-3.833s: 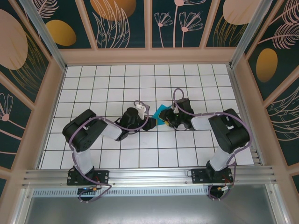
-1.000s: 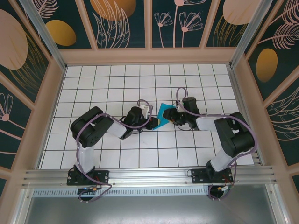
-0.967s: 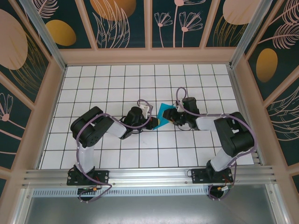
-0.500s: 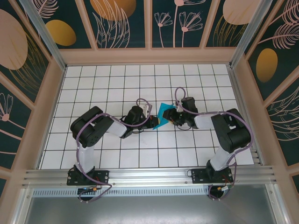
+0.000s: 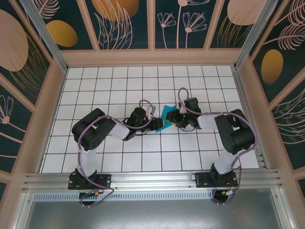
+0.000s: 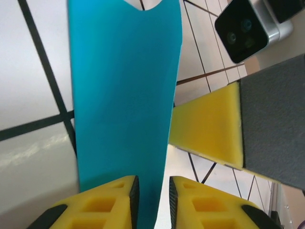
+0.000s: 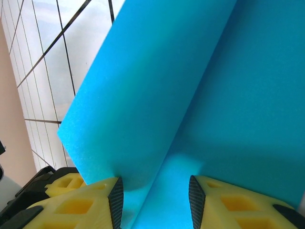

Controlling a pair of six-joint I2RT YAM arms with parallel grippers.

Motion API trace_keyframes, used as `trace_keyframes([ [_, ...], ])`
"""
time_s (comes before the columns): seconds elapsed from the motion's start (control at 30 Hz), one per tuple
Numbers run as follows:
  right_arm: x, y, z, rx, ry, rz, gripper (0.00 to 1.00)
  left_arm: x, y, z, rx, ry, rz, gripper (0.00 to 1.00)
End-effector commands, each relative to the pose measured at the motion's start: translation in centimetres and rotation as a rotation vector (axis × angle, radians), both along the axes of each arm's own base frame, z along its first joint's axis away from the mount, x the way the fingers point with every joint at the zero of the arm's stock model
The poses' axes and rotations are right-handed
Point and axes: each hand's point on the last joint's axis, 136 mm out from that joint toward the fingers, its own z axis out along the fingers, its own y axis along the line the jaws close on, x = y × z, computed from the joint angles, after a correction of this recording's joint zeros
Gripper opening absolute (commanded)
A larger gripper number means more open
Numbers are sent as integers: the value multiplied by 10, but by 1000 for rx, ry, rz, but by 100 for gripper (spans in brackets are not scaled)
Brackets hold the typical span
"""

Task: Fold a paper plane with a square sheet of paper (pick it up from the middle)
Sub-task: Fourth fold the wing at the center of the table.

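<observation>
The square sheet of paper [image 5: 167, 112] is partly folded teal-blue paper standing off the tiled floor between my two grippers, near the middle of the floor. My left gripper [image 5: 158, 125] reaches it from the left. In the left wrist view a narrow strip of the paper [image 6: 124, 95] runs down between the left gripper's [image 6: 153, 193] jaws, along the left pad, with a gap to the right pad. My right gripper [image 5: 173, 119] meets the paper from the right. Its jaws [image 7: 153, 195] stand apart, with a creased flap of the paper [image 7: 157, 86] spanning the gap.
One yellow finger of the right gripper [image 6: 209, 124] and the right wrist camera [image 6: 245, 28] sit close beside the paper strip. The white tiled floor [image 5: 119, 86] stretches all round, fenced by wooden walls [image 5: 152, 57] and a metal rail [image 5: 152, 180] at the near edge.
The left jaws have closed slightly. The right gripper's jaws keep the same spread. The paper and both arms have shifted very little.
</observation>
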Motion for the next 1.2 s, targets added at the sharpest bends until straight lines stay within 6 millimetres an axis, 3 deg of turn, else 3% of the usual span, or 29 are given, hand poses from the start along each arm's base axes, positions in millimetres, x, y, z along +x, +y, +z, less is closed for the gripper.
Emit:
trace_keyframes([
  [0.0,4,-7,-22,-68,22,-18,44,5,-5,0,4,-36,-34,28],
  [0.47,1,-10,-32,-106,60,-26,45,10,-9,-3,41,-59,-57,21],
  [0.83,-1,-24,-45,-187,128,-95,46,11,17,17,105,-79,10,34],
  [1.0,-3,-30,-54,-229,173,-138,45,12,26,24,106,-81,59,34],
  [1.17,-7,-34,-65,-291,231,-152,45,11,21,36,52,-95,52,31],
])
